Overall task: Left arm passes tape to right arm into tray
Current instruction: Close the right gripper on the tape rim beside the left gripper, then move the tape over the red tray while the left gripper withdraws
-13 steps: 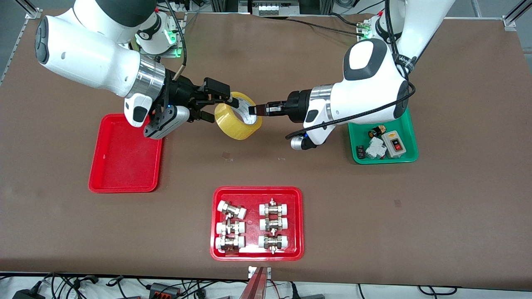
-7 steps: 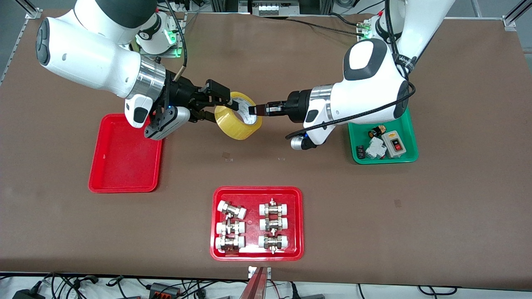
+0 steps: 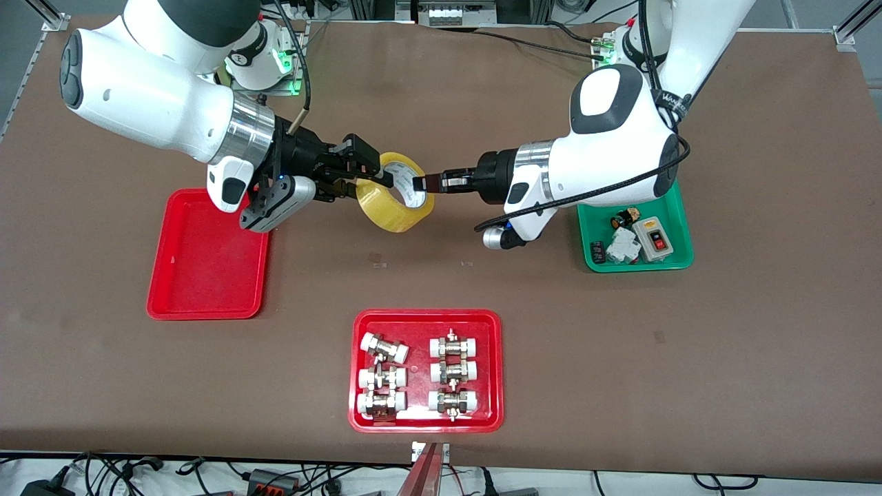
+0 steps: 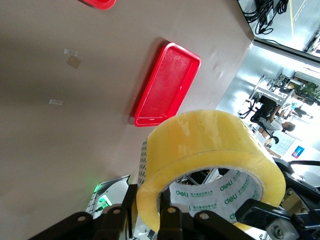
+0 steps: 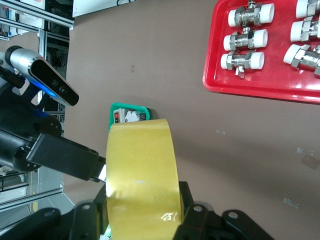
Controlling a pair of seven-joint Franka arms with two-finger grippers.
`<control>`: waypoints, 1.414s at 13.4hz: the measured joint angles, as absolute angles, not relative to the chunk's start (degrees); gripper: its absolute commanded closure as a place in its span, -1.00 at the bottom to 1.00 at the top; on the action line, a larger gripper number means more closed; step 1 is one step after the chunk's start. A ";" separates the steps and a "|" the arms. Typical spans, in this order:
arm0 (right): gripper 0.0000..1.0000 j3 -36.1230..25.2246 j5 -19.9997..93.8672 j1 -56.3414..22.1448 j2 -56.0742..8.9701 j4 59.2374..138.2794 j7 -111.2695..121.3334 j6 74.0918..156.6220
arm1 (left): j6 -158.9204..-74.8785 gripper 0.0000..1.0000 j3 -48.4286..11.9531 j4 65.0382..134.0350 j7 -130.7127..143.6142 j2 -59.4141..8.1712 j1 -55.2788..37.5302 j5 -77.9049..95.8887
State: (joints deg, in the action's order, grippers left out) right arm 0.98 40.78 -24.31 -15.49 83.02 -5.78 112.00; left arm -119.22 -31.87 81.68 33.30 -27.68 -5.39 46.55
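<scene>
Mid-frame, upper half of the front view: held in the air over bare brown table, thick translucent yellow tape roll [image 3: 395, 192], pinched from both ends. Clenched on its wall from the picture's left, right gripper [image 3: 374, 180]; from the picture's right, left gripper [image 3: 418, 182]. Lower left: plain red shallow plastic tray [image 3: 207, 303], empty, under the right arm.

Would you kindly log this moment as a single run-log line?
phase: handover | tape: midair over table | left gripper: shut on tape | right gripper: shut on tape | tray: holds nothing
</scene>
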 measured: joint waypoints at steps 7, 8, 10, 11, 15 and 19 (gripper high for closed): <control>0.25 0.70 40.81 -24.31 -16.05 83.03 -5.65 112.03 | -109.56 -1.00 -31.83 80.37 33.40 -27.31 -0.34 46.55; 0.25 0.56 40.80 -24.28 -16.11 83.03 -5.06 112.03 | -104.60 -1.00 -31.76 80.14 33.14 -26.96 2.37 46.00; 0.24 -0.11 40.76 -23.77 -16.93 83.15 -3.52 112.03 | -94.19 -1.00 -31.83 79.53 29.39 -25.67 7.62 39.89; 0.24 -0.36 40.74 -22.55 -18.11 83.25 -3.33 112.03 | -89.40 -1.00 -31.83 79.41 25.88 -24.74 9.77 36.53; 0.24 -1.03 40.67 -12.34 -25.07 84.21 -1.52 109.14 | -77.32 -1.00 -31.89 79.33 12.75 -19.70 16.05 21.34; 0.23 -1.51 40.56 3.11 -32.23 85.20 4.14 98.69 | -76.07 -1.00 -32.31 79.84 2.77 -15.40 15.90 6.17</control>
State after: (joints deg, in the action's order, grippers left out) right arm -1.51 40.56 3.11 -32.23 85.20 4.14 98.69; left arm -76.07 -32.31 79.84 2.77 -15.40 15.90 6.17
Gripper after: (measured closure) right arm 0.454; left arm 0.000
